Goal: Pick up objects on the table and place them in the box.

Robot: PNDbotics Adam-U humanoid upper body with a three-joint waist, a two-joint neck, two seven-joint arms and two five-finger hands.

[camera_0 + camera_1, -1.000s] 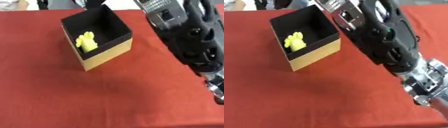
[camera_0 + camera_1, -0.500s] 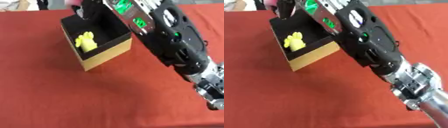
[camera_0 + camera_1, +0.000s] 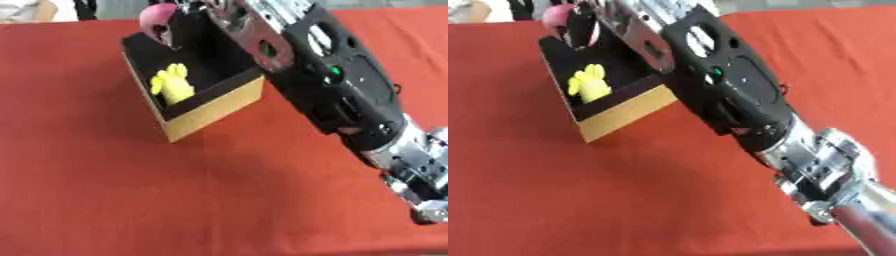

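- A table (image 3: 105, 200) covered in a red cloth fills nearly the whole view; its far edge shows at the top, with a blurred strip of room beyond it.
- One box (image 3: 210, 107) stands at the far edge of the table, a little left of the middle, set askew. It is black inside and has tan outer walls, and its top is open.
- One yellow object (image 3: 172, 85) lies inside the box, against its left wall. Its shape is soft and lumpy and cannot be told further.
- One pink rounded object (image 3: 157, 19) is held over the far rim of the box, above the open top.
- The robot's right hand (image 3: 592, 20) reaches in from the lower right of the table, its thick black and silver arm crossing the right side of the box. Its fingers are curled round the pink object.
- The left hand does not show in either view.
- The near half of the table and its whole left side are bare red cloth, giving wide open room in front of the box. The right side is taken up by the arm.
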